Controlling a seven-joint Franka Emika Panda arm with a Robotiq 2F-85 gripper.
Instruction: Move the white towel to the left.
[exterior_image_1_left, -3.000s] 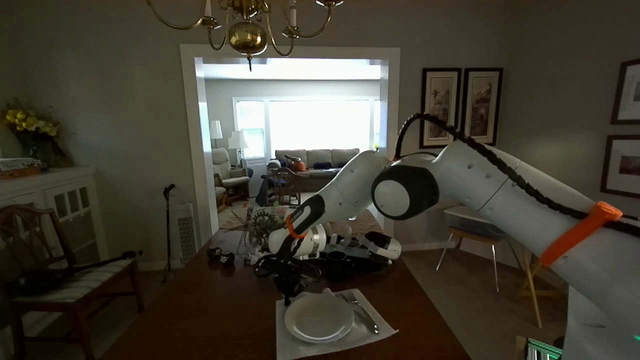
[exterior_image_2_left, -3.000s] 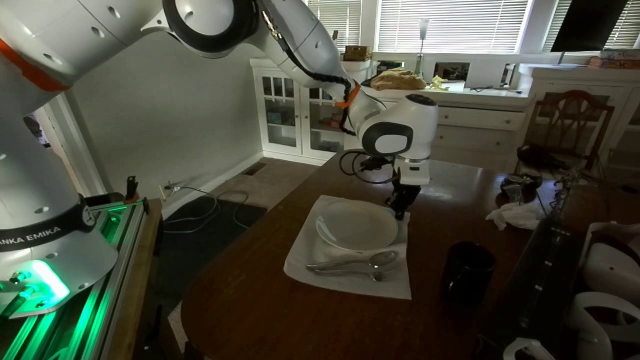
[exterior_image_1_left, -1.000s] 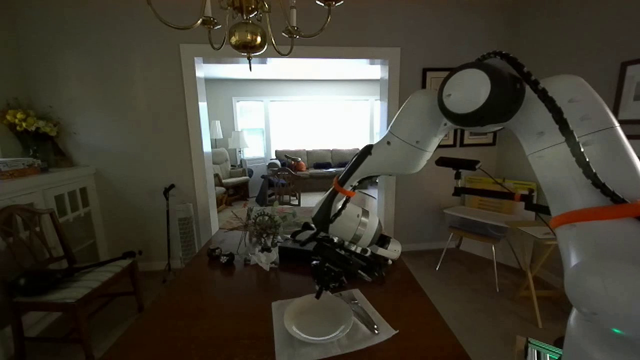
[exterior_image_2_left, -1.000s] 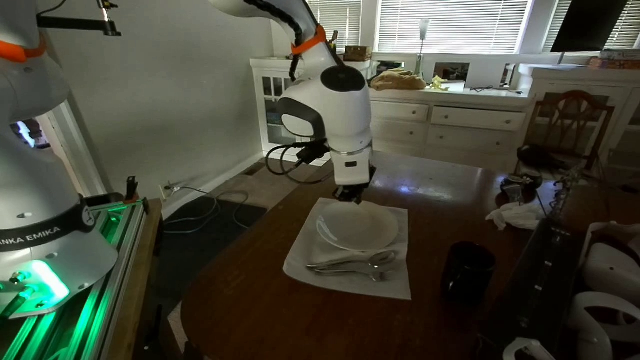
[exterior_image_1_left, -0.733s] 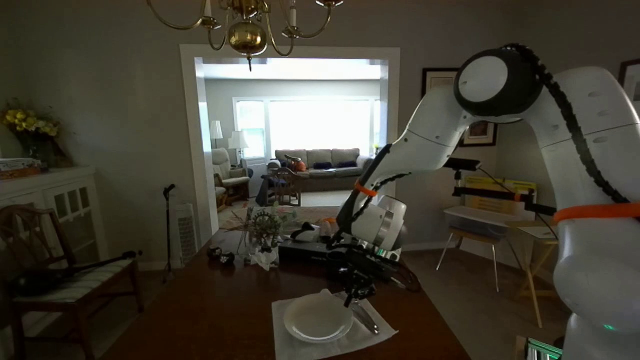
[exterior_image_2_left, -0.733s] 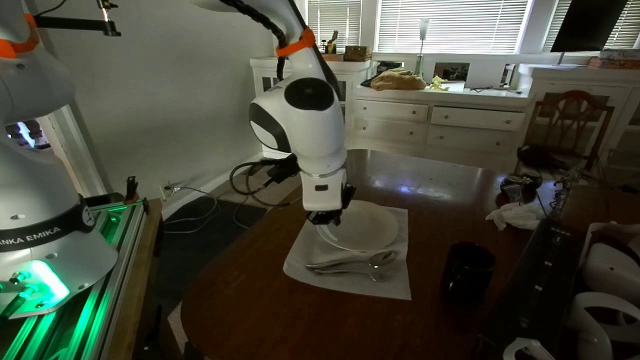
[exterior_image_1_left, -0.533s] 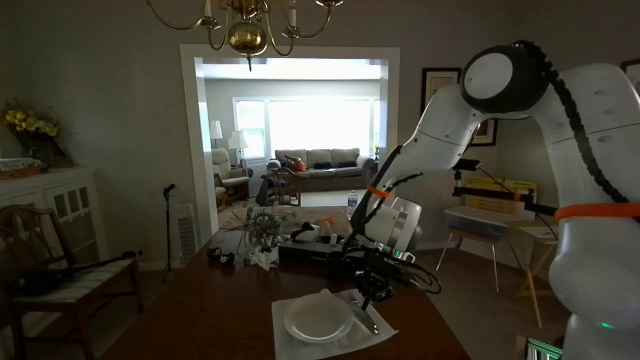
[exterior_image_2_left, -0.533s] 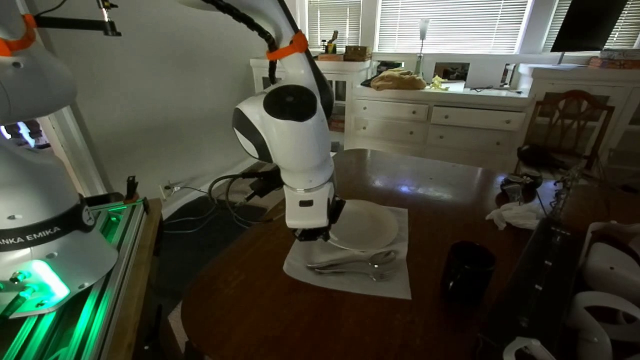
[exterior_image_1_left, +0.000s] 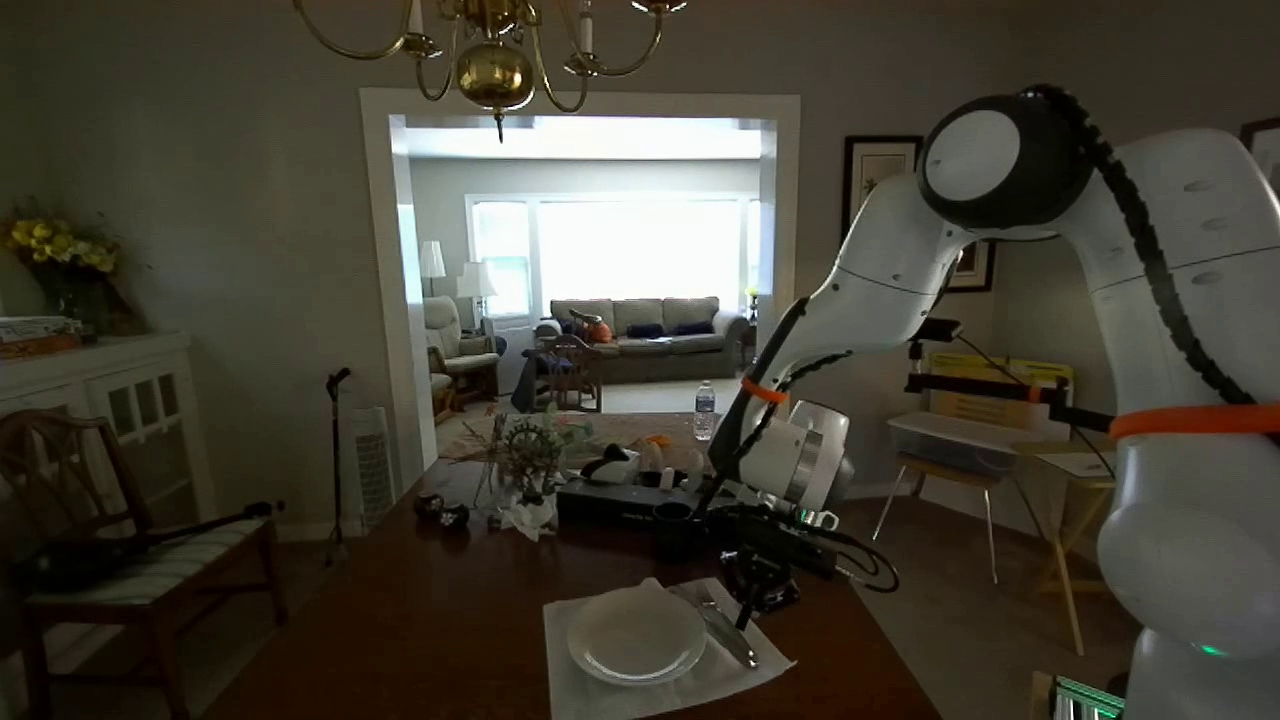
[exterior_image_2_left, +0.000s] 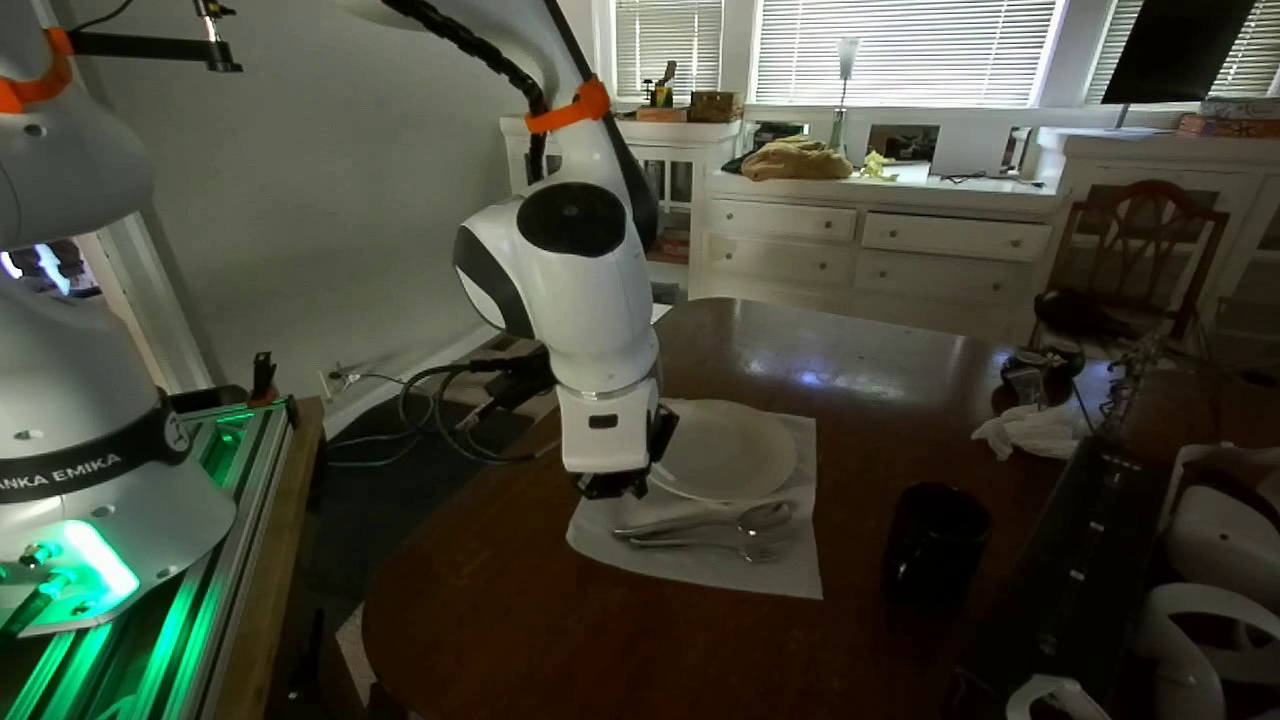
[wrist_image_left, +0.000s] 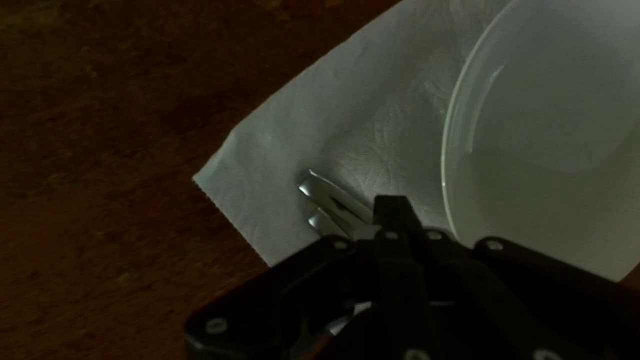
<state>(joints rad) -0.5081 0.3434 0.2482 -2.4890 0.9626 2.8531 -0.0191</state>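
The white towel (exterior_image_1_left: 580, 695) lies flat on the brown table, also seen in an exterior view (exterior_image_2_left: 803, 475). A round white plate (exterior_image_1_left: 637, 635) sits on its middle, and silver cutlery (exterior_image_1_left: 732, 636) lies beside the plate. My gripper (exterior_image_1_left: 745, 618) hovers near the towel's cutlery side, and shows too in an exterior view (exterior_image_2_left: 612, 488). In the wrist view the fingers (wrist_image_left: 392, 210) are together with nothing seen between them, over the cutlery handles. The towel's corner (wrist_image_left: 240, 165) and the plate (wrist_image_left: 550, 130) show there. The gripper hides part of the cutlery and towel.
A black cup (exterior_image_2_left: 937, 545) stands on the table beyond the towel. A long black box (exterior_image_1_left: 620, 505), a plant in a glass vase (exterior_image_1_left: 530, 460), crumpled white tissue (exterior_image_1_left: 530, 520) and a water bottle (exterior_image_1_left: 704, 410) stand farther back.
My gripper has moved from the plate's far edge across to the cutlery side, on the robot-base side. The towel shifted very slightly between three seconds and one second ago; since then it is still.
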